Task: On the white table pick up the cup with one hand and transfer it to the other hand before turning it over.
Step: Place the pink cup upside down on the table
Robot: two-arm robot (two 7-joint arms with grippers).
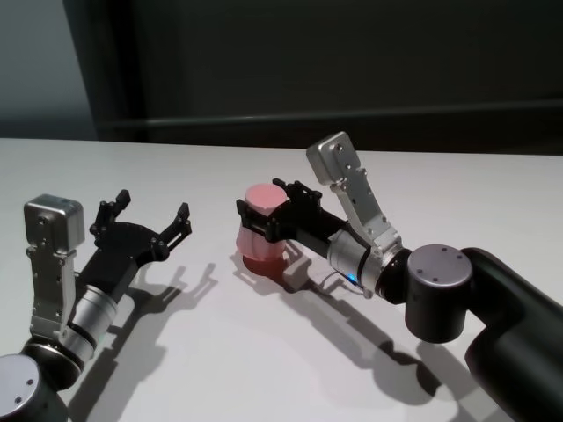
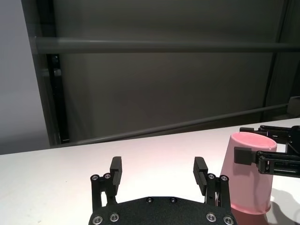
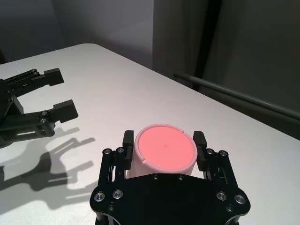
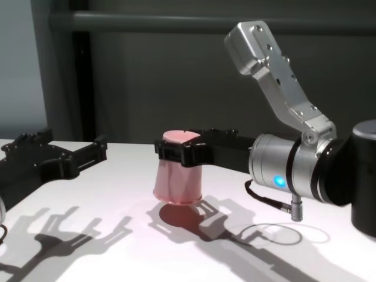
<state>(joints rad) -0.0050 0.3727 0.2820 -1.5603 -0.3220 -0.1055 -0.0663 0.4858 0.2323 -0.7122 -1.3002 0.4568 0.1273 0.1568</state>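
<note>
The salmon-pink cup [image 1: 259,239] is mouth-down, its flat base facing up, near the middle of the white table [image 1: 220,360]. My right gripper [image 1: 269,207] is shut on the cup near its base end, one finger on each side, as the right wrist view shows [image 3: 164,146]. In the chest view the cup [image 4: 176,179] seems to hang just above its shadow. My left gripper [image 1: 149,216] is open and empty, to the left of the cup and apart from it. The cup also shows in the left wrist view [image 2: 246,185].
A dark wall with a grey rail [image 2: 164,46] stands behind the table's far edge. Bare tabletop lies between the two grippers and in front of the cup [image 4: 117,247].
</note>
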